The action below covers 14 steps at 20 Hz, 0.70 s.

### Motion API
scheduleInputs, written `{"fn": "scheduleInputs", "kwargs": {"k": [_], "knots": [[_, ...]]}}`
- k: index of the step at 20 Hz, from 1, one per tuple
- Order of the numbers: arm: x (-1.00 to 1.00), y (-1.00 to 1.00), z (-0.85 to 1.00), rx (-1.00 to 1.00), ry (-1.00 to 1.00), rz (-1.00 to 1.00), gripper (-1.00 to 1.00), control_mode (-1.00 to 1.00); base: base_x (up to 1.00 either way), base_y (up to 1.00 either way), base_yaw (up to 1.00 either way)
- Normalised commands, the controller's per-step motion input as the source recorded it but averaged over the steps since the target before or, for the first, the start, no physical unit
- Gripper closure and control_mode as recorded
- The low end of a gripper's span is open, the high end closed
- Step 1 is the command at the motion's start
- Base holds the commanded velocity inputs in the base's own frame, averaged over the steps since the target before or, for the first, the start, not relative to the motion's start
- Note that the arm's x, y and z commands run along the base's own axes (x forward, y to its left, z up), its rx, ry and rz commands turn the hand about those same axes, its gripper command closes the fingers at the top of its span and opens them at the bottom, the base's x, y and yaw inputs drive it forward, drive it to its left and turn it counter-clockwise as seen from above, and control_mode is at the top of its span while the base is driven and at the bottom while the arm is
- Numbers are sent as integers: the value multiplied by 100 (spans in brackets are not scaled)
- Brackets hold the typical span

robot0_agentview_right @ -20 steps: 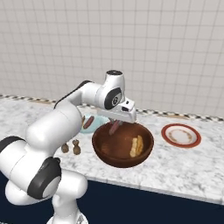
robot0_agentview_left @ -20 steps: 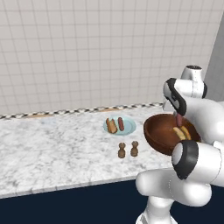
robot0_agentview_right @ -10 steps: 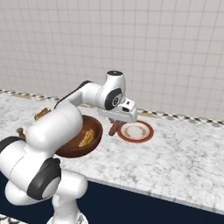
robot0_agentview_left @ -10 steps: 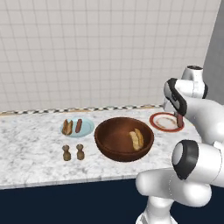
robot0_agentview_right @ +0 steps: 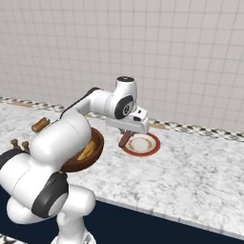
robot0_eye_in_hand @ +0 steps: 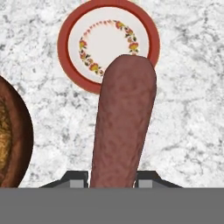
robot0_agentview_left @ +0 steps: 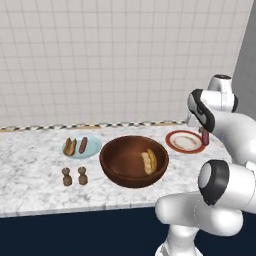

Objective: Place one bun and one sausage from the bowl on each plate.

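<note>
The gripper (robot0_agentview_right: pixel 127 135) is clamped on a sausage (robot0_eye_in_hand: pixel 124 127), jaws narrow on its lower end, and the sausage hangs reddish-brown and thick up the middle of the hand view, its rounded tip overlapping the red-rimmed plate (robot0_eye_in_hand: pixel 65 33) at the top. In the left base view it dangles at right beside that plate; the bowl (robot0_agentview_left: pixel 115 162) sits centre with a tan bun (robot0_agentview_left: pixel 149 161) inside, and the pale blue plate (robot0_agentview_left: pixel 92 148) at left carries another bun and sausage.

The arm reached forward from the base, elbow bent high, wrist turned downward; the tool (robot0_agentview_right: pixel 127 135) hung above the tabletop (robot0_agentview_right: pixel 190 171), jaws clamped on a sausage (robot0_eye_in_hand: pixel 123 127) pointing down.
</note>
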Motion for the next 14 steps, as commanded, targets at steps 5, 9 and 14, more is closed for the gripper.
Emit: {"fn": "scheduleInputs", "kwargs": {"k": [5, 9, 14], "knots": [[0, 0, 0, 0, 0, 0, 100, 100, 52, -23, 10], [0, 0, 0, 0, 0, 0, 100, 100, 67, -23, 11], [60, -20, -2, 0, 1, 8, 100, -100, 11, -5, 2]]}}
